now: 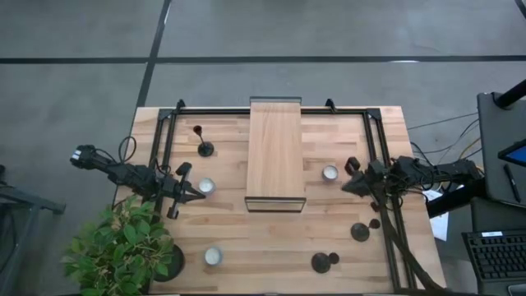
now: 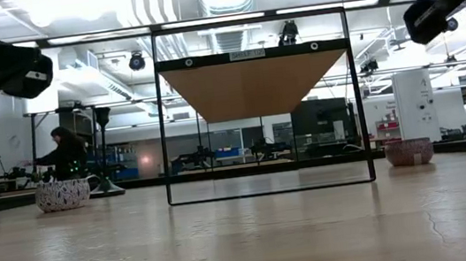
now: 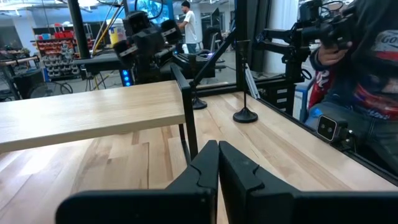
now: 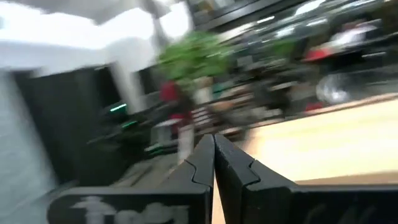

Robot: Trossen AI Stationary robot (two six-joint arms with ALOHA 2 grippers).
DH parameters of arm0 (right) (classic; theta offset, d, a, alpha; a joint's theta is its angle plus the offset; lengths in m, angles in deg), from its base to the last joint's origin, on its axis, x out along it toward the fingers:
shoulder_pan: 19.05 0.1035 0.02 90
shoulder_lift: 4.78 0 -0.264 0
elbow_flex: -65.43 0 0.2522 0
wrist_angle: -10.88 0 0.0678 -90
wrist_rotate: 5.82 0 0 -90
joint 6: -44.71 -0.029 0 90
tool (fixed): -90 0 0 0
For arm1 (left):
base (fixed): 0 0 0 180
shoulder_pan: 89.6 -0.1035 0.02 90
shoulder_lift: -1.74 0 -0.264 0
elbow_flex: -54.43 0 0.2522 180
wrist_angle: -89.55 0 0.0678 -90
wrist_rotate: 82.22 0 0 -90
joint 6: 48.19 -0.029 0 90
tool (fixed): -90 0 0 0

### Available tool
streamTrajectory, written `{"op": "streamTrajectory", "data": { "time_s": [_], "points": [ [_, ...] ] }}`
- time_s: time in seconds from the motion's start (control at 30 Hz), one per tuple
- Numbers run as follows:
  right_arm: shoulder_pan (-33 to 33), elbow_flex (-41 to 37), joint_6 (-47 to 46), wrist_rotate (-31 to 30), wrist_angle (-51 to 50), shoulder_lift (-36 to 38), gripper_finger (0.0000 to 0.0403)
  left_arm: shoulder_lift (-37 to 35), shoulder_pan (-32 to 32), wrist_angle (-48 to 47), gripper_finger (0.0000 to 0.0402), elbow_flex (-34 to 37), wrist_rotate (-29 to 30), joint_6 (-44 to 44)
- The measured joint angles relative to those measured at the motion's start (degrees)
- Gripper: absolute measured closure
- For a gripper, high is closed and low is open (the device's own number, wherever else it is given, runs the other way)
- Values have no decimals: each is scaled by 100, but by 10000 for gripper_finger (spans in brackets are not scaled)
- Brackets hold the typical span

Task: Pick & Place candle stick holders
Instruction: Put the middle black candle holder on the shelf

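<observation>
Fingers of both grippers, left [image 1: 200, 196] and right [image 1: 343, 187], are pressed closed (holding nothing), flanking the raised wooden shelf [image 1: 275, 152].

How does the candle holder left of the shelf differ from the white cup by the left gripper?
The candle holder is black with a thin upright stem; the white cup is low and round. The holder stands apart, the cup right at the shut left gripper. Both sit left of the shelf.
</observation>
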Motion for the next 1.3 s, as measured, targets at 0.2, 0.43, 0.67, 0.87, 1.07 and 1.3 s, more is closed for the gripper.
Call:
{"op": "streamTrajectory", "data": {
  "time_s": [0.2, 0.43, 0.67, 0.87, 1.07, 1.3],
  "points": [
    [2, 317, -828, 970, -178, -231, 393, 1, -2, -2, 392, 0, -1, 1],
    [127, 1494, -420, 958, -1959, -1014, 350, 1, -1, -3, 392, 0, -1, 0],
    [221, 2730, -513, 612, -3385, -2154, 269, 1, -2, -4, 392, 0, 1, 0],
    [216, 4078, 72, 164, -4853, -3289, 201, 1, 0, -4, 392, 0, 1, -1],
    [214, 5312, 200, 114, -6585, -4306, 171, 0, -1, -7, 392, 0, 1, 0],
    [544, 6269, 331, 118, -8305, -5040, 170, 1, -2, -11, 392, 0, -1, -1]
  ]
}}
